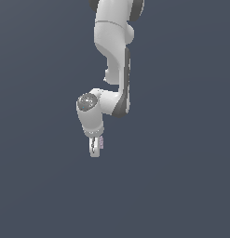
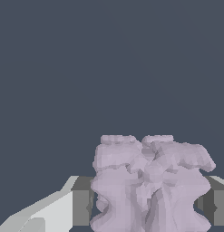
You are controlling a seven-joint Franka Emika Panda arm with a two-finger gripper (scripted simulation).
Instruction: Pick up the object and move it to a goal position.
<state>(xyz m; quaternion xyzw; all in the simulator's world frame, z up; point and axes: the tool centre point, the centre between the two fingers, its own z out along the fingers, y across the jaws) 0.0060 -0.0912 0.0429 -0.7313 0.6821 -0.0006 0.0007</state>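
Slate-blue backdrop, tool [image 1: 95, 148] gripping object [image 2: 149, 181], wrist close-up

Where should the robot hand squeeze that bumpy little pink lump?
Across its two opposite sides, coming down from above. In the wrist view the lump already sits between the gripper's grey pads, which seem to press its narrower middle; the bulging top should help stop it slipping.
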